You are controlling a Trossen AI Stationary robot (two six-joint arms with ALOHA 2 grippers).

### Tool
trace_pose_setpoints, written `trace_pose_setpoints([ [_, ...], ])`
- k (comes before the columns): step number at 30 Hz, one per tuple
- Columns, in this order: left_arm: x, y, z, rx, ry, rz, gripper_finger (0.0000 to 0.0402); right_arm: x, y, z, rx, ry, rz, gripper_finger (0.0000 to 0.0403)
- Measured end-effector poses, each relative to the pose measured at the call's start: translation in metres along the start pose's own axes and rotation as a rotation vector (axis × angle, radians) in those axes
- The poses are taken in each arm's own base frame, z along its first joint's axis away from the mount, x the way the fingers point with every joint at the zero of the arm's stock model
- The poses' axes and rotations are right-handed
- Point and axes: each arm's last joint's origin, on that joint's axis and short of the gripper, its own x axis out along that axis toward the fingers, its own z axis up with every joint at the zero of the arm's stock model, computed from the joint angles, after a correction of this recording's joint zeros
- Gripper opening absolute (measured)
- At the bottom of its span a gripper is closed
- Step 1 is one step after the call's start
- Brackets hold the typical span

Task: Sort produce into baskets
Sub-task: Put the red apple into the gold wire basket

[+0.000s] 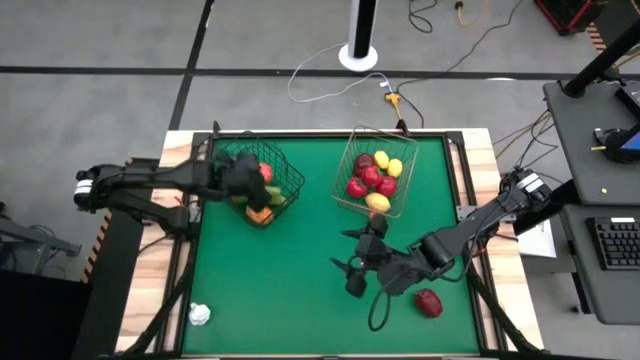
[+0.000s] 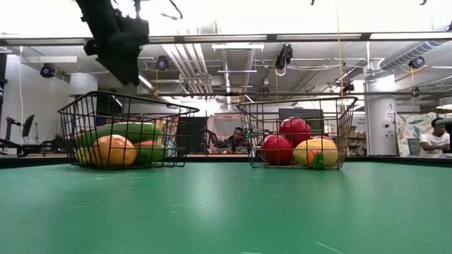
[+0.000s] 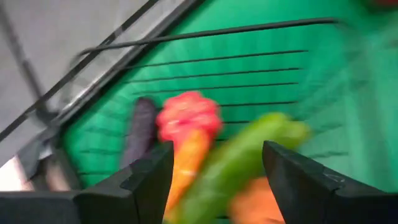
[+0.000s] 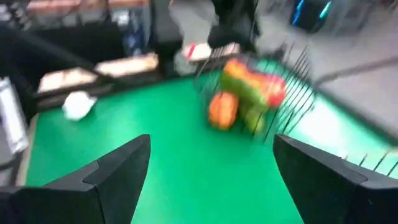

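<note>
- Because the job is splitting produce between two containers, the green table (image 1: 290, 290) is carrying both of them side by side along its far half, leaving the near half free for loose pieces.
- While the dark basket (image 1: 287, 178) is sitting on the left arm's side, it is gathering what look like vegetables: a long green piece (image 2: 127, 131), an orange one (image 2: 114, 150) and a red one (image 3: 188, 116), which suggests that arm is serving it.
- The pale basket (image 1: 348, 165) is sitting near the middle of the far edge, holding red fruits (image 1: 366, 180) and yellow ones (image 1: 388, 163), probably as the fruit side.
- The left gripper (image 1: 240, 178) is hanging above the dark basket's opening with its fingers (image 3: 146, 180) spread and nothing between them; the green and red pieces are lying below the gap, apart from the pads, so a drop looks done.
- The right gripper (image 1: 357, 272) is hovering over bare mat in front of the pale basket, fingers (image 4: 118, 165) parted and empty, facing the dark basket across the table.
- A red piece (image 1: 428, 303) is lying on the mat near the front right, beside the right arm's forearm and behind its fingertips, so reaching it calls for turning back.
- A small white piece (image 1: 200, 315) is lying alone at the front left corner, well apart from both grippers.
</note>
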Motion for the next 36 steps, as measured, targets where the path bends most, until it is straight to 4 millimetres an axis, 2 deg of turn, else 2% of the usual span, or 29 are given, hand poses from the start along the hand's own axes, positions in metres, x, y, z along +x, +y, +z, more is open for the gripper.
trace_pose_setpoints([
  [6,-0.028,-0.050,-0.022,0.129,-0.175,-0.261,0.0228,-0.011,-0.008,-0.009,0.189,0.373,0.064,0.0325],
  [10,-0.055,-0.077,-0.039,0.225,-0.291,-0.443,0.0228,-0.020,-0.015,-0.024,0.317,0.672,0.002,0.0319],
  [14,-0.077,-0.092,-0.051,0.285,-0.388,-0.546,0.0228,-0.036,-0.020,-0.040,0.405,0.984,-0.118,0.0315],
  [18,-0.085,-0.097,-0.056,0.296,-0.440,-0.560,0.0228,-0.061,-0.016,-0.058,0.389,1.255,-0.201,0.0313],
  [21,-0.086,-0.097,-0.056,0.284,-0.448,-0.550,0.0228,-0.077,-0.008,-0.068,0.375,1.318,-0.205,0.0317],
  [25,-0.085,-0.096,-0.055,0.280,-0.468,-0.520,0.0228,-0.089,-0.004,-0.081,0.384,1.328,-0.264,0.0333],
  [31,-0.086,-0.096,-0.054,0.294,-0.495,-0.490,0.0228,-0.095,-0.005,-0.102,0.377,1.333,-0.325,0.0356],
  [36,-0.085,-0.096,-0.054,0.293,-0.494,-0.491,0.0228,-0.094,0.001,-0.123,0.369,1.317,-0.231,0.0359],
])
